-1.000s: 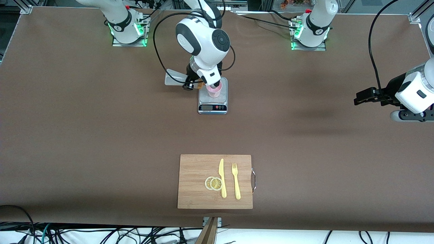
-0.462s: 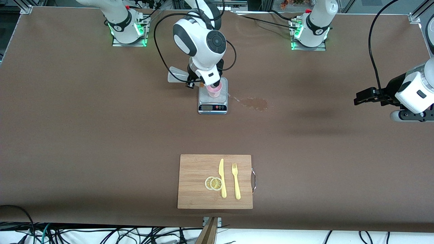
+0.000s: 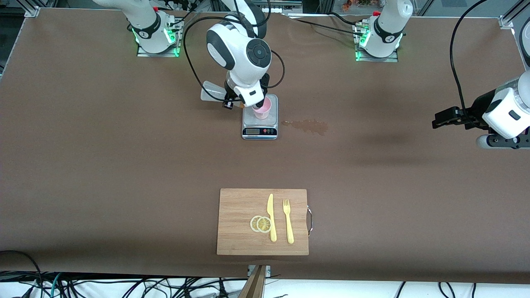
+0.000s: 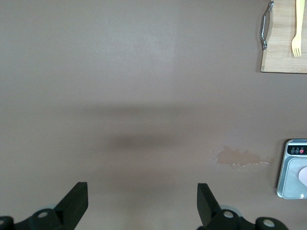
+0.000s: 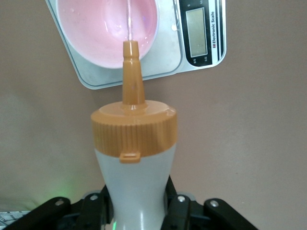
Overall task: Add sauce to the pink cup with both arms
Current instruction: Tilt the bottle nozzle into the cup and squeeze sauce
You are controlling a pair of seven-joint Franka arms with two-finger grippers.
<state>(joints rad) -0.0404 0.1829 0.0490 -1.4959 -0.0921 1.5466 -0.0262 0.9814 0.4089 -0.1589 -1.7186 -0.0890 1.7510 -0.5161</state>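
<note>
Right gripper [image 3: 232,100] clamped on tilted bottle [image 5: 135,163], nozzle over cup [image 3: 262,108] on scale [image 3: 259,125] for measured pouring; left gripper [image 3: 445,119] parked, jaws apart.

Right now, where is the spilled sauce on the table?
The sauce puddle lies on the brown table beside the scale, toward the left arm's end, apart from the pink cup.
</note>
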